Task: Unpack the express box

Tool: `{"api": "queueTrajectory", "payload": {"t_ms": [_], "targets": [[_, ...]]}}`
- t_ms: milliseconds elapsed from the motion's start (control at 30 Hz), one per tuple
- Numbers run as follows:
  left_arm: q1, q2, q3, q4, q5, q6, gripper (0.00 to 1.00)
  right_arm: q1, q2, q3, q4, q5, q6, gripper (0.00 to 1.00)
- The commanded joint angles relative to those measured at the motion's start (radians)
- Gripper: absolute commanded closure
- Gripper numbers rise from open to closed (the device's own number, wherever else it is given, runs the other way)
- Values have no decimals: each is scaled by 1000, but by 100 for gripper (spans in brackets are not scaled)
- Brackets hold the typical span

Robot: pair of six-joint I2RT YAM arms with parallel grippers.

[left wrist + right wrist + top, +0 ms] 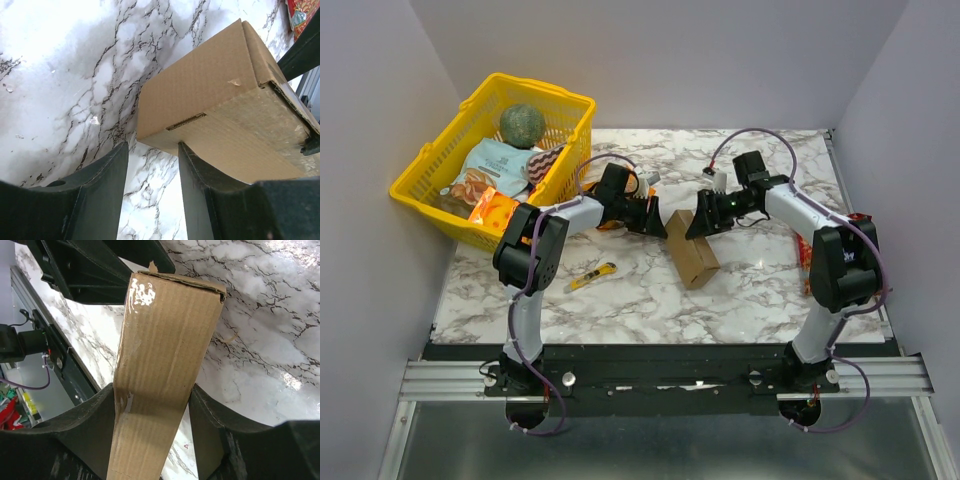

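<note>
The express box (pixel 691 251) is a plain brown cardboard box held tilted over the marble table (pixel 740 290) between the two arms. My right gripper (pixel 700 222) is shut on its far end. In the right wrist view the box (pixel 165 355) fills the gap between both fingers (pixel 102 405) of the right gripper (pixel 152 390). My left gripper (pixel 655 218) is open and empty just left of that end. In the left wrist view the box (pixel 215 95) lies ahead and to the right of the left gripper (pixel 152 147), and its right finger (pixel 192 170) touches the box's lower edge.
A yellow basket (pixel 430 165) with snack packets and a green ball stands at the back left. A yellow box cutter (pixel 592 275) lies near the left arm. A red snack bag (pixel 302 15) lies at the right, partly behind the right arm (pixel 830 250).
</note>
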Motion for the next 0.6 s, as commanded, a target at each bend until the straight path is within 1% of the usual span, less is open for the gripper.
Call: {"api": "queueTrajectory", "payload": {"t_ms": [0,33,100,133,167,200,267,300,433,567], "targets": [[-3,-32,25,-2,-25,-7,49,10,15,8,27,-96,51,41],[11,-49,10,-5,-20,-7,51,5,17,8,33,-93,54,41],[27,-121,-26,18,-20,-13,59,-6,22,8,41,-87,62,42],[33,-149,-49,45,-8,-13,65,-7,25,8,44,-81,65,42],[40,-179,-102,80,10,-11,76,-10,28,10,49,-78,66,42],[40,-227,-131,175,53,-16,81,-12,34,10,50,-75,68,42],[30,-249,-196,289,125,-57,88,-13,38,13,53,-78,69,42],[24,-232,-198,324,178,-80,90,-15,38,14,55,-81,72,42],[-16,-128,-116,353,251,-145,92,-15,46,24,56,-82,80,43],[-39,-74,-81,360,256,-153,96,-27,42,27,72,-97,105,44]]}}
